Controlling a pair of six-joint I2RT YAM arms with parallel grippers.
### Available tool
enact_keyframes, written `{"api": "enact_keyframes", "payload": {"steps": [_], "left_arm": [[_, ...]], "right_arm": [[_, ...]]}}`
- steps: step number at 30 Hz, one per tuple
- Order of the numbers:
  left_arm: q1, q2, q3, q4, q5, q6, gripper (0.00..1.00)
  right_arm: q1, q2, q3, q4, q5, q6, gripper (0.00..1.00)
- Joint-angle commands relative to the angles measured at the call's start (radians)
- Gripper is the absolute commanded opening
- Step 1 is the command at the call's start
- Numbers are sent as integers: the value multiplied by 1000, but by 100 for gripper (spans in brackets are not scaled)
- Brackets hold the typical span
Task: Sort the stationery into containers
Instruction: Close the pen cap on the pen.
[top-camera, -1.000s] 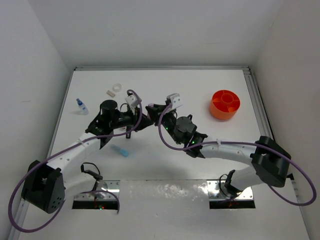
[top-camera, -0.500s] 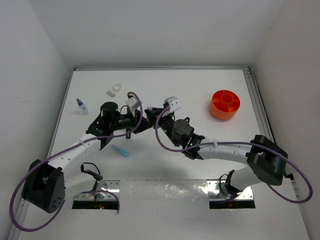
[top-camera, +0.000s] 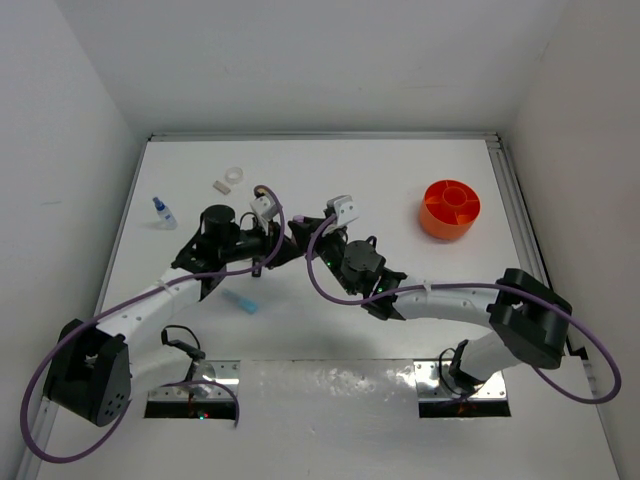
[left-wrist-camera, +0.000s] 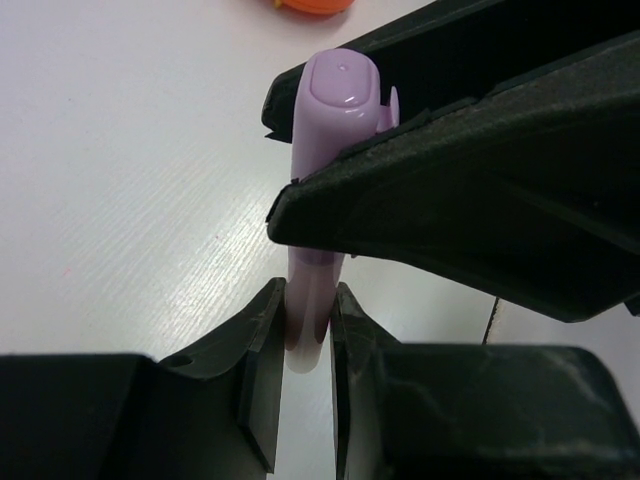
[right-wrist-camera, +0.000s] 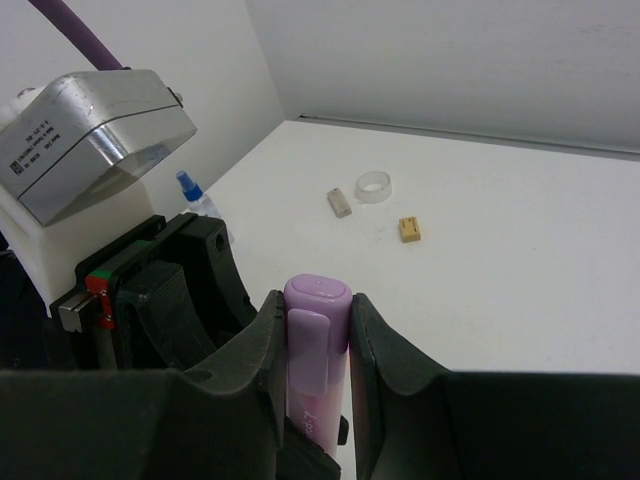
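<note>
At centre of counter (top-camera: 300, 170): highlighter (left-wrist-camera: 335, 95) held at both ends; left fingers (left-wrist-camera: 262, 345) clamp base, right fingers (right-wrist-camera: 385, 385) cap; tub (top-camera: 432, 222) toward right edge.

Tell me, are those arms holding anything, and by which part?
Yes, one lilac highlighter, held by both: the right arm's fingers clamp its capped end, the left arm's fingers its other end.

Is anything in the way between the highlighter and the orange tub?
No object lies on the table between the lilac highlighter and the orange tub; however, both left gripper and right gripper clamp it.
</note>
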Motion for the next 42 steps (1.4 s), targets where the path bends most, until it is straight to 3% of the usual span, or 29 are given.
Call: {"api": "enact_keyframes", "payload": {"steps": [1, 10, 11, 13, 14, 15, 22, 35, 42], "left_arm": [[80, -69, 109, 532, -132, -35, 0], [65, -112, 74, 489, -37, -19, 0], [65, -115, 72, 489, -14, -16, 10], [61, -121, 64, 493, 9, -19, 45], [58, -130, 54, 492, 31, -18, 95], [60, -133, 51, 484, 48, -13, 100], [66, -225, 35, 259, 46, 116, 100], [60, -331, -32, 197, -18, 114, 100], [63, -360, -60, 159, -161, 106, 100]], "right_arm": [[111, 82, -88, -550, -207, -17, 0], [102, -42, 56, -640, -213, -116, 0], [99, -50, 59, -643, -207, -116, 0], [85, -81, 59, -646, -187, -113, 0], [79, -93, 59, -646, -164, -109, 0], [60, -120, 53, -645, -152, -97, 0], [-111, -300, 9, -649, -135, -98, 0], [-602, -550, -18, -757, -253, -224, 0], [-913, -618, -156, -500, -372, -288, 0]]}}
